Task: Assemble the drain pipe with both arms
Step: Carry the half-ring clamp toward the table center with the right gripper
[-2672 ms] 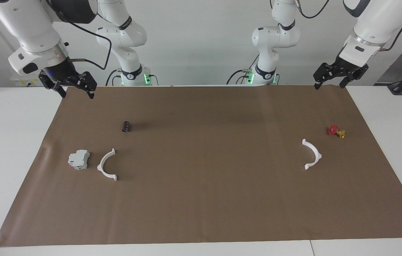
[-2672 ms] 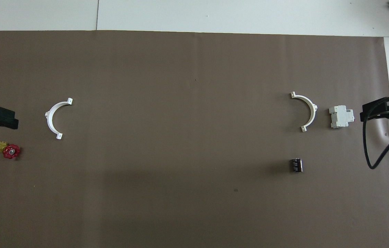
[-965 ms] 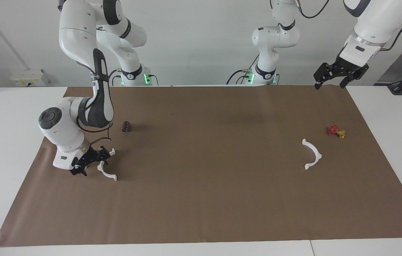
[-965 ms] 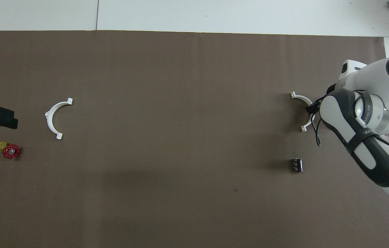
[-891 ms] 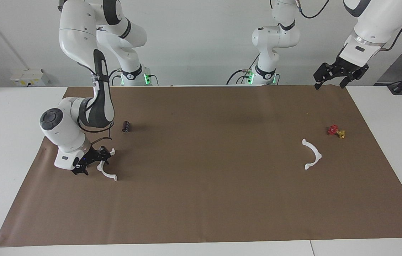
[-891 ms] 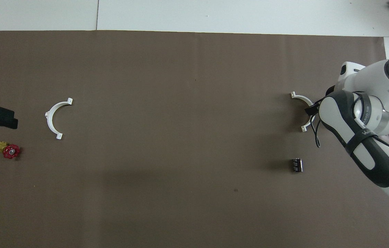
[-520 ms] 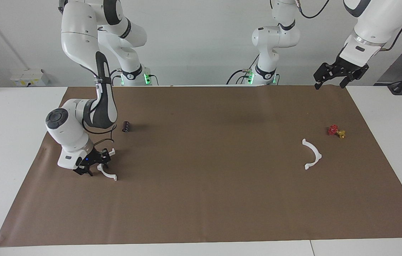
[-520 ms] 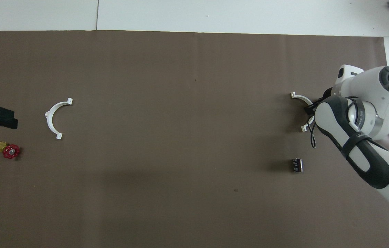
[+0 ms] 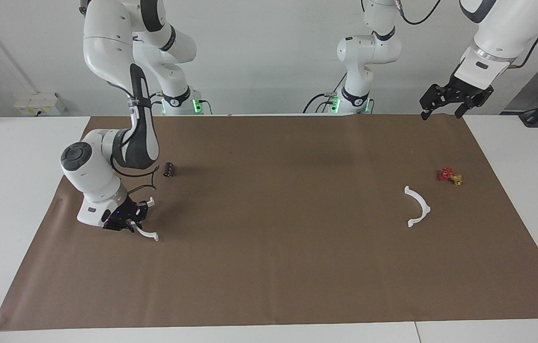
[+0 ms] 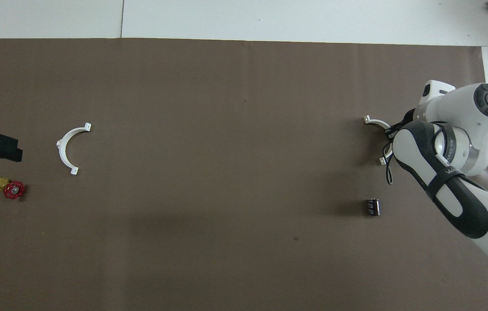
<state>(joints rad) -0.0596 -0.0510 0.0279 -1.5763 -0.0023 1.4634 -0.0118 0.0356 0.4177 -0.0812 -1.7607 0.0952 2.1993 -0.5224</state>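
White plastic half-ring (image 9: 146,233) — clamped mid-arc by the right gripper (image 9: 128,224) for carrying to its mate (image 9: 417,206); left gripper (image 9: 450,102) held open, waiting.

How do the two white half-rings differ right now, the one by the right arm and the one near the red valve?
The half-ring at the right arm's end is clamped in the shut right gripper, which hides its middle; the half-ring near the red valve lies free and fully visible.

Their open sides face each other across the brown mat.

The left gripper waits open in the air, away from its half-ring.

Both are thin white arcs with end tabs.
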